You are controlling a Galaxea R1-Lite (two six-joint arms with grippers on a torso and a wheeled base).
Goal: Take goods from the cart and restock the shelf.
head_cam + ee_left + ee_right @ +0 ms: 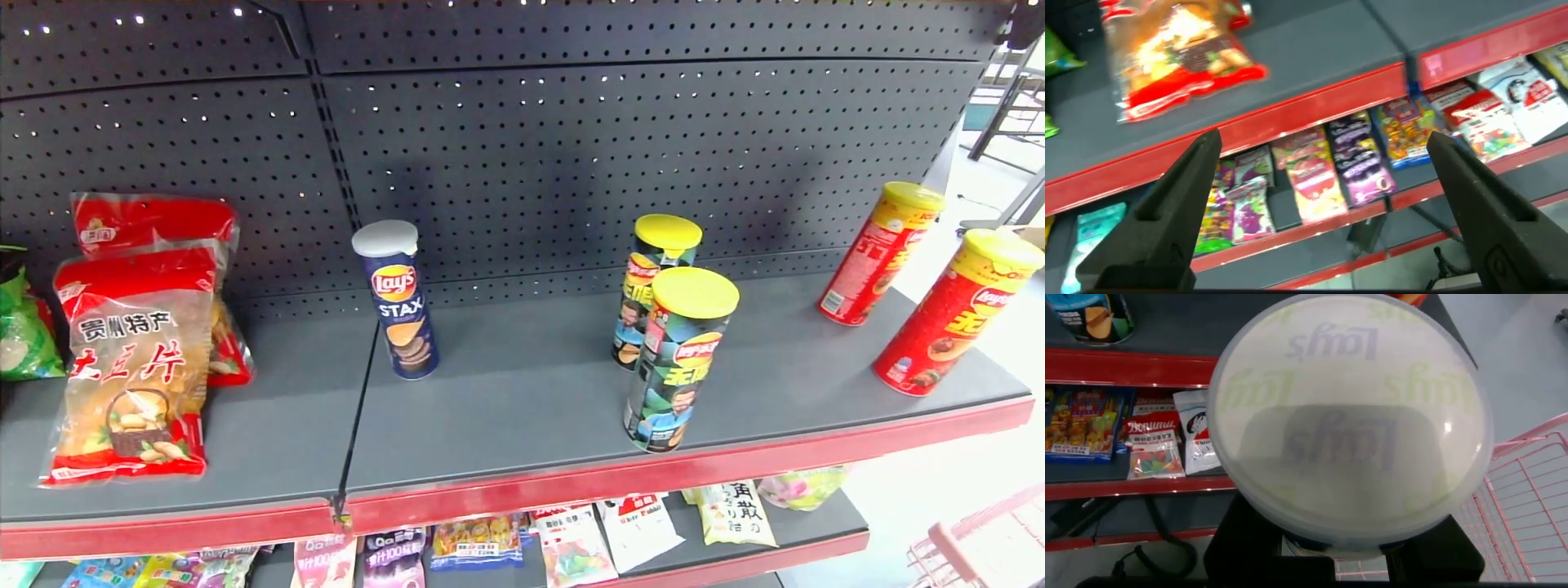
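Filling most of the right wrist view, the pale lid of a chip can point(1351, 425) hides the can's body and the fingers of the right gripper point(1339, 563). Only the gripper's dark base shows under it, yet the can hangs clear of any support, so the jaws must be clamped on it. Beside it lies a corner of the pink wire cart point(1527, 498), cut off at the frame. The left gripper point(1323, 204) hangs with jaws spread wide and nothing between them, before the red front edge of the shelf point(1290, 114). On the shelf a blue can point(397, 300) stands near the back, mid-shelf. Two yellow-lidded dark cans point(678, 359) stand one behind the other toward the front edge, and two red cans point(955, 314) stand at the right end. Red snack bags point(131, 359) lean at the left end, overlapping, beside a green bag point(20, 327) cut off by the frame. Small packets point(571, 547) line the lower shelf, partly hidden.
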